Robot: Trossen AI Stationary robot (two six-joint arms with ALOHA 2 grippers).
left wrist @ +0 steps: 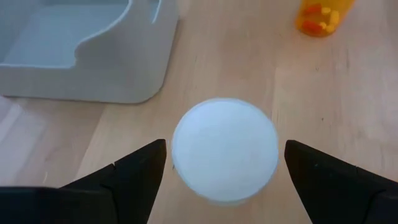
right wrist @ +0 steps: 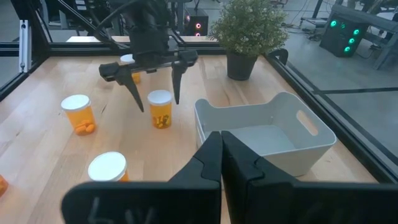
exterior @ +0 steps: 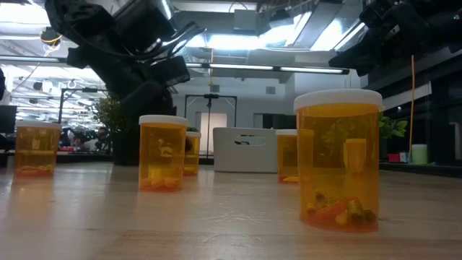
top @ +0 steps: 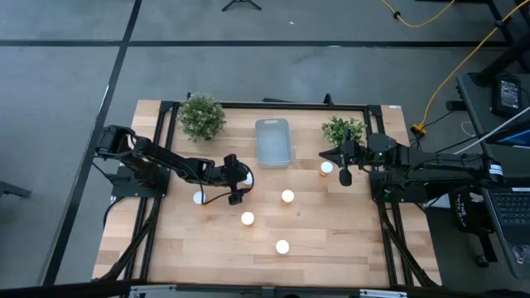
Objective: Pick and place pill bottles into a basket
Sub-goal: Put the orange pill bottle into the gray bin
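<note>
Six orange pill bottles with white caps stand upright on the wooden table. My left gripper [top: 238,177] is open and points down over one bottle [left wrist: 224,149], left of the table's middle. Its fingers stand on either side of the white cap with a gap on each side, as the right wrist view [right wrist: 158,103] also shows. The pale blue-grey basket [top: 272,141] stands at the far middle and holds nothing. My right gripper [top: 344,176] is shut and empty, right of the basket, next to a bottle [top: 326,168].
Other bottles stand at the table's left [top: 199,197], middle [top: 247,218], [top: 287,196] and near side [top: 282,247]. Two green potted plants [top: 201,116], [top: 343,130] flank the basket at the far edge. A black frame runs along the table's sides.
</note>
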